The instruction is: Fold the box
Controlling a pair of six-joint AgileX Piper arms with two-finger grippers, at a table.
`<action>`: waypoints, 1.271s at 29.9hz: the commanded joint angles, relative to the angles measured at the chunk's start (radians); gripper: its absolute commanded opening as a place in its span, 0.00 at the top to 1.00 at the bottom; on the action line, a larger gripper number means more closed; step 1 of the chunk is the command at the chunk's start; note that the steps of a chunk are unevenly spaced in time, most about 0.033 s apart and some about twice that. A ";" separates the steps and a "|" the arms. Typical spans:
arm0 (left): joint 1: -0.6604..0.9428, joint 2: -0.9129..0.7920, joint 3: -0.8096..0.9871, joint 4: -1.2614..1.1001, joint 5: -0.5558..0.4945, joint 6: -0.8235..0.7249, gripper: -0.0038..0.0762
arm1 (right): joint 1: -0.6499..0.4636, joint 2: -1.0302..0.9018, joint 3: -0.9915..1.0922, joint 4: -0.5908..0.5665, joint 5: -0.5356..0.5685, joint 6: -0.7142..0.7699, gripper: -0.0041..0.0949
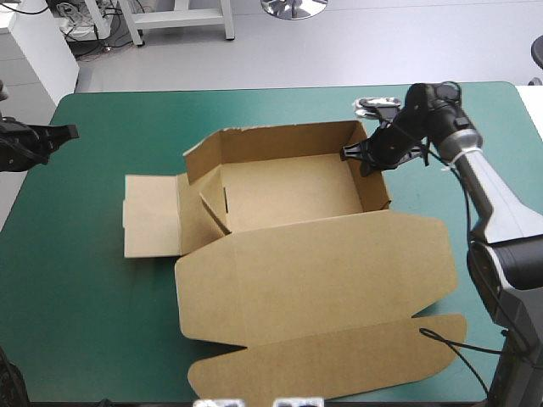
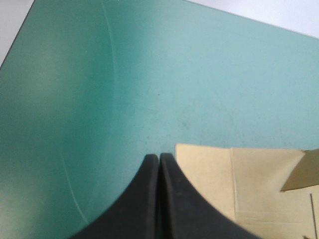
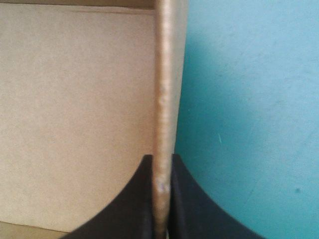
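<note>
In the high view the box (image 1: 288, 191) sits mid-table (image 1: 85, 322) as an open tray with its walls up. Its lid (image 1: 314, 271) lies flat toward the near edge, and a side flap (image 1: 151, 216) lies flat toward the left edge. The right gripper (image 1: 346, 153) is at the tray's right wall (image 1: 377, 182), close to that wall's far corner, with its fingers astride the wall's top edge. The left gripper (image 1: 68, 133) hangs at the table's left edge toward the far corner, well apart from the box. In the left wrist view the left gripper (image 2: 158, 162) has its fingers pressed together into one pointed arch with nothing between them. Bare teal-green cover (image 2: 124, 89) lies ahead of it, and the flat flap of the box (image 2: 249, 184) lies just beside it. In the right wrist view the right gripper (image 3: 160, 159) is nearly closed and pinches the upright wall (image 3: 167, 74), whose edge runs straight ahead from between the fingers. The box floor (image 3: 75, 114) shows on one side of the wall and the cover (image 3: 249, 124) on the other.
</note>
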 commanded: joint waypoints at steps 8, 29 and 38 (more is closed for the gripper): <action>0.105 0.067 -0.027 -0.476 -0.004 0.150 0.96 | -0.268 -0.214 -0.026 0.463 0.020 -0.172 0.98; -0.222 0.156 -0.029 -0.970 0.079 0.345 0.96 | -0.276 -0.274 -0.026 0.536 -0.077 -0.232 0.97; -0.232 0.147 -0.029 -1.004 0.171 0.366 0.96 | -0.171 -0.274 -0.026 0.328 -0.194 -0.162 0.98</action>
